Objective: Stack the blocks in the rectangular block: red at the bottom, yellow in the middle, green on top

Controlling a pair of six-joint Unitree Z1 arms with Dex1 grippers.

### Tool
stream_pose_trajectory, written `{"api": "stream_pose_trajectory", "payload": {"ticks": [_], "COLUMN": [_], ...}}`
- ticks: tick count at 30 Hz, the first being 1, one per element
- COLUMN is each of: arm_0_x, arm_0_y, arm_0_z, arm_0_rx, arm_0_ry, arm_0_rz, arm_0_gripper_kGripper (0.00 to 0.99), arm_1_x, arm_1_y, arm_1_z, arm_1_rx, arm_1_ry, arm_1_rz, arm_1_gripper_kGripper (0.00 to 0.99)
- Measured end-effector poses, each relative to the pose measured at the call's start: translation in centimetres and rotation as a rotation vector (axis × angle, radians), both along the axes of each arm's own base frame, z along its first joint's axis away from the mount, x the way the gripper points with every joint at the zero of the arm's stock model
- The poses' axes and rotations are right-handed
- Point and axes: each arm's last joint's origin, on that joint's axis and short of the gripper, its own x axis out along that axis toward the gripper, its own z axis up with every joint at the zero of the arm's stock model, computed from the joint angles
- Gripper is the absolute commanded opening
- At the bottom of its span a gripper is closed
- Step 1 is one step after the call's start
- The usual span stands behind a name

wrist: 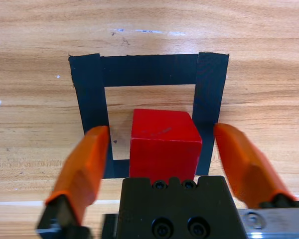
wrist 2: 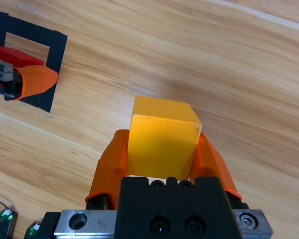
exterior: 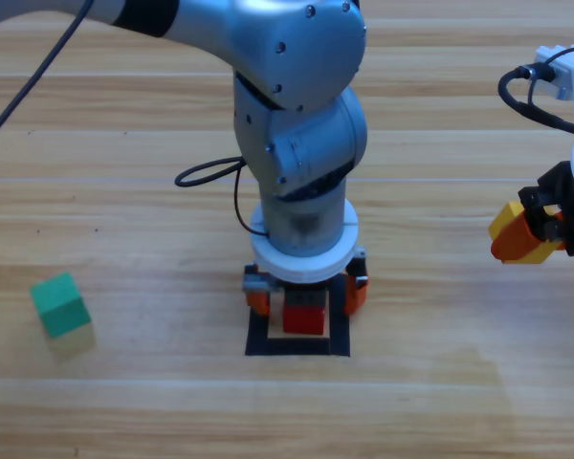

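Wooden desk [exterior: 124, 402], light planks running across the high view, carries all the work.

Left claw [exterior: 306, 292]: pointing straight down over the rectangular block [exterior: 298, 345], near the middle of the desk. Jaws released, spread to either side of the red cube [exterior: 304, 318]. In the left wrist view the left claw [wrist: 159, 144] has a clear gap between each orange jaw and the red cube [wrist: 164, 142]; neither jaw touches it. Each jaw tip sits over a side strip of the rectangular block [wrist: 148, 69].

Red cube: resting on the bare wood inside the tape outline, in the half nearer the claw body as the wrist view shows it. Its lower part is hidden behind the claw's black body, so contact with the near tape strip cannot be told.

Right claw [exterior: 526, 234]: at the right edge of the high view, well apart from the rectangular block. Clenched on the yellow cube [exterior: 513, 231]. Right wrist view confirms: right claw [wrist 2: 159, 154] has both jaws pressed against opposite faces of the yellow cube [wrist 2: 162, 139], which stands above the jaw tips with its top face showing. Bare wood lies behind it. The same view shows the rectangular block [wrist 2: 57, 59] at upper left, with one orange jaw of the left claw across it.

Green cube [exterior: 60, 304]: on the desk at far left, alone, well apart from both claws and from the tape outline.
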Motion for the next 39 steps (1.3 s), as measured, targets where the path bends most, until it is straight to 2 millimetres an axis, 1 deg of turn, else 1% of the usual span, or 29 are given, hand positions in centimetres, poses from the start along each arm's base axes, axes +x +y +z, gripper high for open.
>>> {"api": "stream_pose_trajectory", "payload": {"ticks": [8,10,11,13,15,17,18,19,20,22,23,24,25,26,27,28,29,30,31,33,35,36,37,39], "arm_0_x": [0.1,0.2,0.3,0.5,0.5,0.4,0.1,-0.3,-0.8,-2.0,-2.8,-3.6,-5.0,-6.0,-8.0,-9.9,-11.2,-11.8,-12.2,-12.8,-13.2,-13.4,-13.6,-13.7], "arm_0_y": [0.1,0.1,0.2,0.9,2.5,5.3,7.3,8.8,10.8,14.3,16.4,18.0,20.3,21.8,24.1,26.1,27.6,28.3,28.9,29.7,30.2,30.3,30.4,30.4], "arm_0_z": [0.3,1.2,2.3,5.2,8.6,12.6,14.6,15.8,17.3,19.1,19.4,19.4,18.5,17.5,16.1,15.2,15.4,15.8,16.4,16.6,15.7,15.3,14.9,14.6], "arm_0_rx": [0.002,-0.006,-0.018,-0.041,-0.057,-0.083,-0.09,-0.088,-0.076,-0.05,-0.05,-0.057,-0.074,-0.089,-0.141,-0.196,-0.237,-0.254,-0.258,-0.242,-0.231,-0.228,-0.226,-0.231], "arm_0_ry": [-0.016,-0.046,-0.075,-0.139,-0.205,-0.284,-0.323,-0.349,-0.38,-0.432,-0.465,-0.496,-0.549,-0.581,-0.607,-0.606,-0.614,-0.635,-0.663,-0.692,-0.671,-0.661,-0.647,-0.637], "arm_0_rz": [0.013,0.015,0.018,0.031,0.05,0.061,0.072,0.068,0.047,-0.011,-0.019,-0.016,-0.007,-0.005,-0.021,-0.049,-0.083,-0.101,-0.106,-0.109,-0.111,-0.113,-0.118,-0.122], "arm_0_gripper_kGripper": [0.99,0.99,0.99,0.99,0.99,0.979,0.959,0.95,0.945,0.943,0.943,0.943,0.943,0.943,0.943,0.943,0.943,0.943,0.943,0.943,0.943,0.943,0.943,0.943], "arm_1_x": [-0.1,-0.2,-0.3,-0.3,-0.2,-0.3,-0.4,-0.5,-0.6,-0.9,-1.0,-1.0,-0.9,-0.8,-0.6,-0.4,-0.1,0.1,0.5,0.9,1.3,1.3,1.4,1.3], "arm_1_y": [-0.1,-0.2,-0.2,-0.1,0.2,0.7,1.0,1.3,1.6,2.5,3.1,3.6,4.6,5.1,5.9,6.8,7.8,8.5,9.6,11.6,13.8,14.5,15.4,16.7], "arm_1_z": [0.0,0.1,0.1,0.3,0.9,1.7,2.1,2.5,3.0,4.0,4.6,5.0,5.3,5.5,5.4,5.3,4.9,5.1,4.9,5.0,4.7,4.7,4.1,3.1], "arm_1_rx": [-0.002,-0.01,-0.009,-0.007,-0.003,-0.003,-0.007,-0.005,0.0,0.016,0.028,0.04,0.052,0.056,0.055,0.052,0.039,0.04,0.03,0.007,-0.018,-0.02,-0.038,-0.056], "arm_1_ry": [0.016,0.037,0.049,0.057,0.062,0.062,0.058,0.056,0.058,0.06,0.063,0.065,0.07,0.077,0.088,0.104,0.125,0.134,0.151,0.169,0.187,0.188,0.196,0.203], "arm_1_rz": [-0.02,-0.038,-0.058,-0.075,-0.103,-0.129,-0.14,-0.152,-0.16,-0.173,-0.18,-0.191,-0.202,-0.211,-0.22,-0.238,-0.253,-0.265,-0.279,-0.272,-0.272,-0.269,-0.261,-0.244], "arm_1_gripper_kGripper": [0.161,0.161,0.161,0.161,0.161,0.161,0.161,0.161,0.163,0.163,0.163,0.163,0.161,0.163,0.163,0.163,0.163,0.163,0.163,0.163,0.163,0.163,0.163,0.163]}}
